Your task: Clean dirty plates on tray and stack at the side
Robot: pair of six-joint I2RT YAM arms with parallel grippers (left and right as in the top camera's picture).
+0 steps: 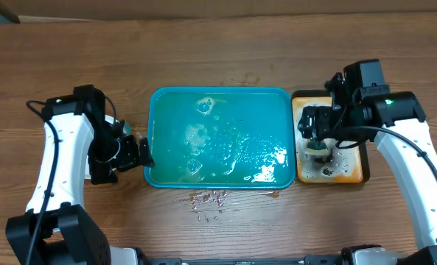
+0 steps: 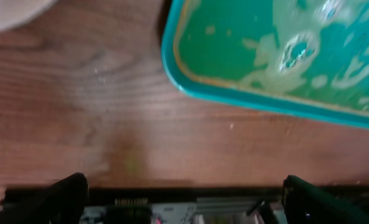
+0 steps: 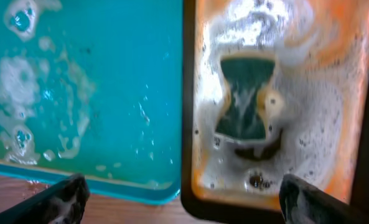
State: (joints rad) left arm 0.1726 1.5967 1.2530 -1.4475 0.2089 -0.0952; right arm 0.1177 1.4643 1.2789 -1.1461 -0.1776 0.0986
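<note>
The teal tray point(image 1: 219, 177) lies mid-table, wet and foamy, with no plate on it; it also shows in the left wrist view point(image 2: 246, 96) and the right wrist view point(image 3: 91, 180). A pale rounded edge point(image 2: 10, 9) at the top left of the left wrist view may be a plate; a white plate also shows partly beneath my left arm in the overhead view. My left gripper point(image 1: 138, 151) point(image 2: 184, 199) is open and empty over bare wood just off the tray's front left corner. My right gripper point(image 1: 317, 136) point(image 3: 184, 202) is open and empty above the small orange tray.
The black-rimmed orange tray point(image 1: 354, 173) point(image 3: 190, 124) stands right of the teal tray, full of foam, with a green sponge point(image 3: 246, 99) point(image 1: 318, 147) in it. Water drops point(image 1: 211, 197) lie on the wood in front of the teal tray.
</note>
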